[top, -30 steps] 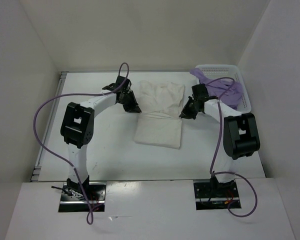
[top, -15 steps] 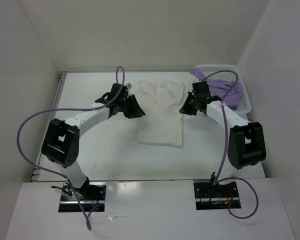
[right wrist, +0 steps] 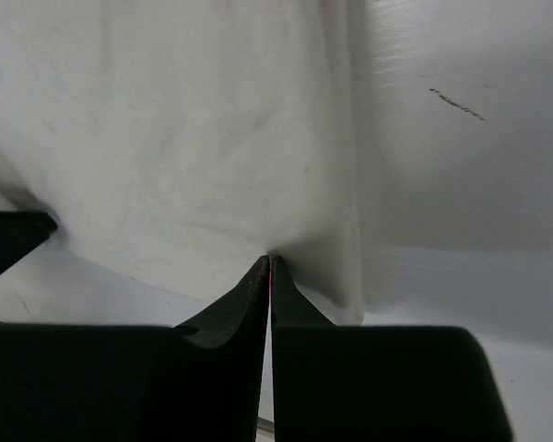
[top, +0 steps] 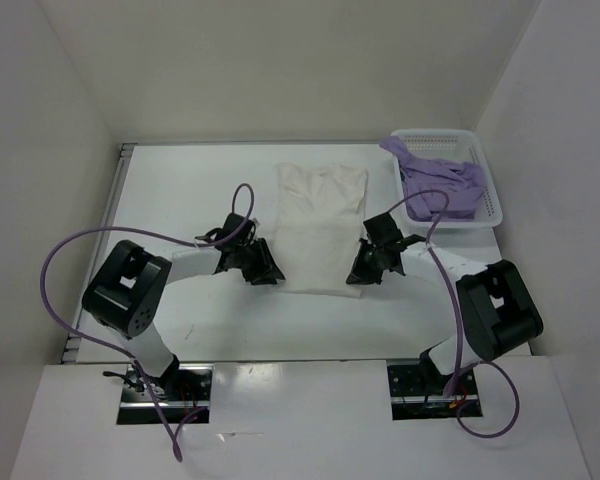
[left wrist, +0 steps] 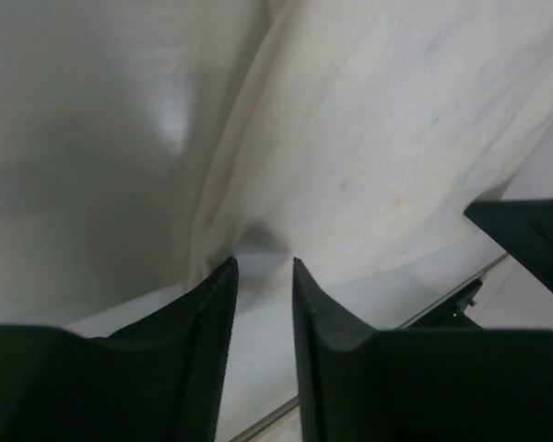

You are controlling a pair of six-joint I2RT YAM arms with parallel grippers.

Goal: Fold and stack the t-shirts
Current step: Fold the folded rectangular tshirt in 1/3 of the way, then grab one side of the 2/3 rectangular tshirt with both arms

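While both arms crouch low, the white shirt (top: 322,225) lies flat on the table (top: 180,190) as a long narrow strip, sides apparently turned in, collar end far from the arm bases and hem end near them. At the shirt's near left corner sits the left gripper (top: 265,272). Its wrist view shows the fingers parted with a clear gap, and the hem corner bunches just at their tips, so nothing is clamped there yet. At the shirt's near right corner sits the right gripper (top: 365,268). Its wrist view shows the fingers pressed together, and the cloth lies flat under their tips, so it holds nothing yet.

Taking both near corners at once makes sense: lifting them together would carry the hem end over toward the collar and halve the strip without skewing it. I judge both sides need to grip before any lift, or the fold will drag crooked.

Beyond the shirt's far right corner stands the basket (top: 435,133), with the purple shirt (top: 442,185) heaped inside and spilling over its rim, not yet folded. No green shirt shows anywhere.
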